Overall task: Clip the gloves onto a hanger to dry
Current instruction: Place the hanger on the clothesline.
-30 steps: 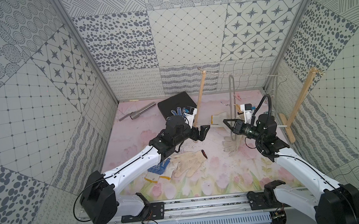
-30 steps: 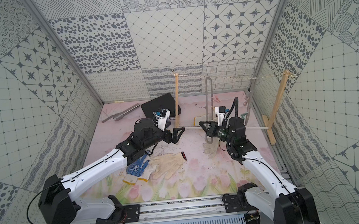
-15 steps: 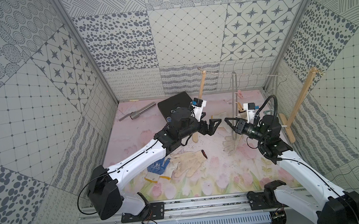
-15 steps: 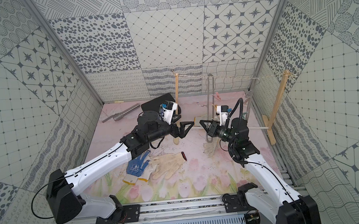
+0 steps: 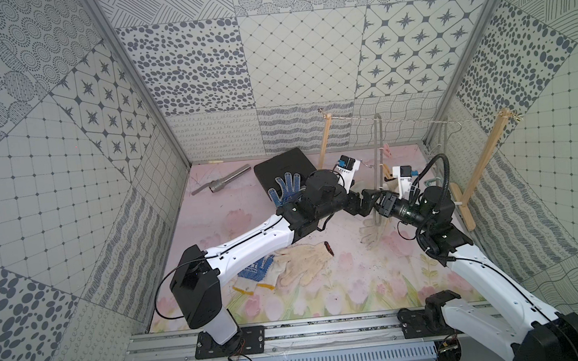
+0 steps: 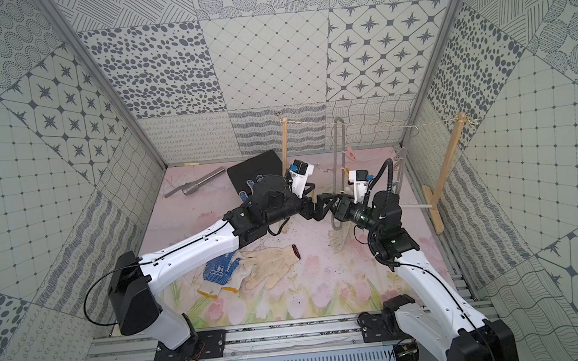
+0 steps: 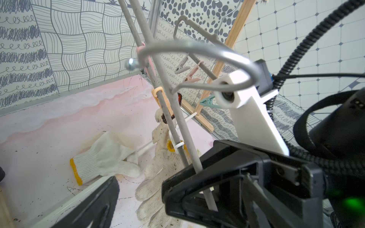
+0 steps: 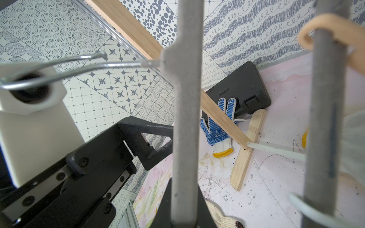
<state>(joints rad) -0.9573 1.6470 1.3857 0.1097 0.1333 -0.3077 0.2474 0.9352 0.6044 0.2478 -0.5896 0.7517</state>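
Observation:
The grey hanger (image 5: pixel 378 144) stands upright at the back right, seen too in the other top view (image 6: pixel 338 155). My right gripper (image 5: pixel 379 204) is shut on one of its bars (image 8: pixel 185 118). My left gripper (image 5: pixel 365 203) is open beside it, its finger (image 8: pixel 146 128) reaching the same bar with nothing held. A cream glove (image 5: pixel 372 235) hangs at the hanger's lower end (image 7: pixel 164 126). A second cream glove (image 5: pixel 303 265) and a blue-dotted glove (image 5: pixel 257 267) lie mid-floor. Another blue-dotted glove (image 5: pixel 286 188) lies partly on a black case. One more white glove (image 7: pixel 106 156) lies beyond the hanger.
Two wooden posts (image 5: pixel 325 138) (image 5: pixel 488 158) joined by string stand at the back, with a white rod between their feet. A black case (image 5: pixel 284 165) and a metal pipe (image 5: pixel 224 182) lie at the back left. Pastel pegs (image 7: pixel 184 68) hang on a second hanger by the right wall.
My left arm has swung right from above the floor gloves to the hanger, ending beside the right gripper, still open. The right gripper has kept its hold on the hanger.

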